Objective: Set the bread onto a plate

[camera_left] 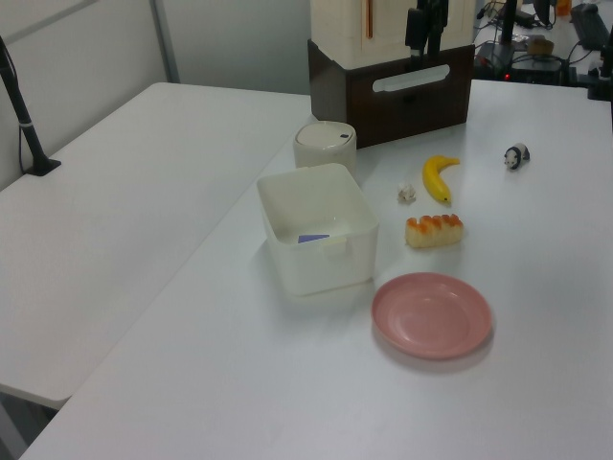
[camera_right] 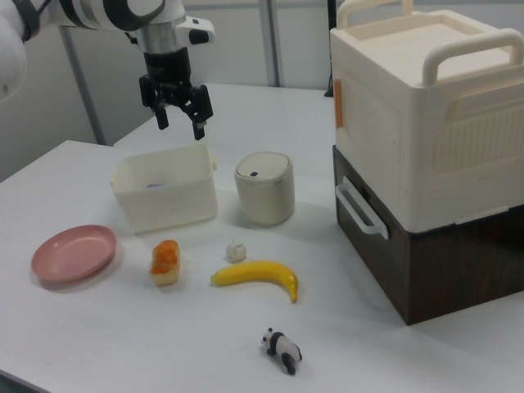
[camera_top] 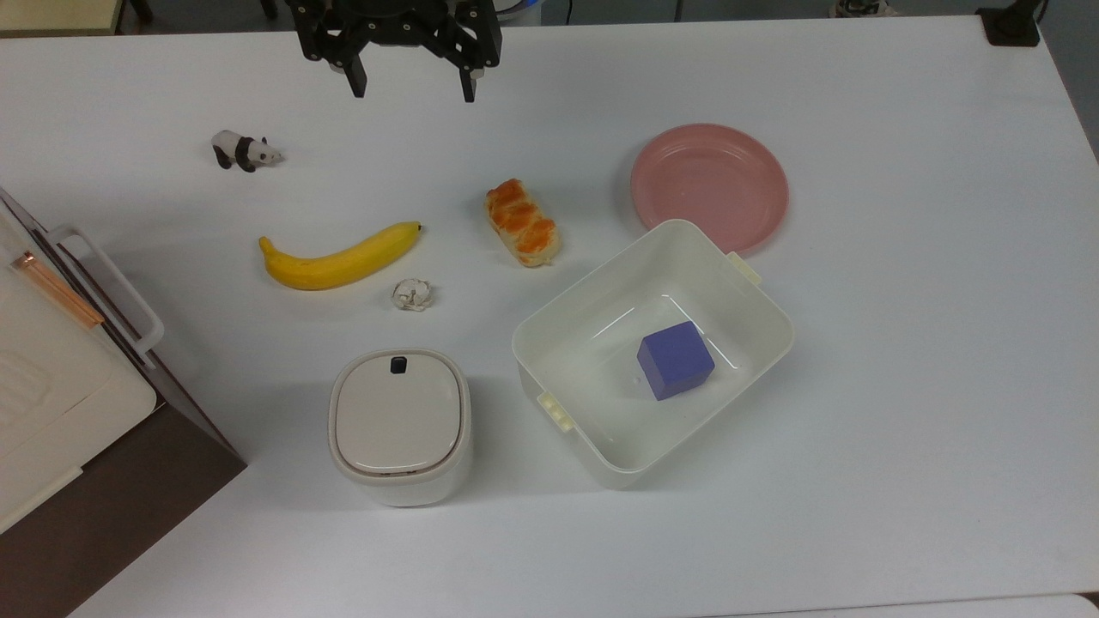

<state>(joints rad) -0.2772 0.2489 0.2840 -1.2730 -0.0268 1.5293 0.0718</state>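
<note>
the tub (camera_top: 601,318) overlaps the plate (camera_top: 709,184) edge in the top view, bread (camera_top: 522,222) lies between plate and banana (camera_top: 339,257), pincer (camera_top: 410,90) raised with fingers apart.

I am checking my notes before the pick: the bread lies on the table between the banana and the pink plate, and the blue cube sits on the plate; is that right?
Not quite. The blue cube sits inside the white tub, not on the pink plate, which holds nothing; the top view shows this. The bread does lie on the table between the banana and the plate.
</note>
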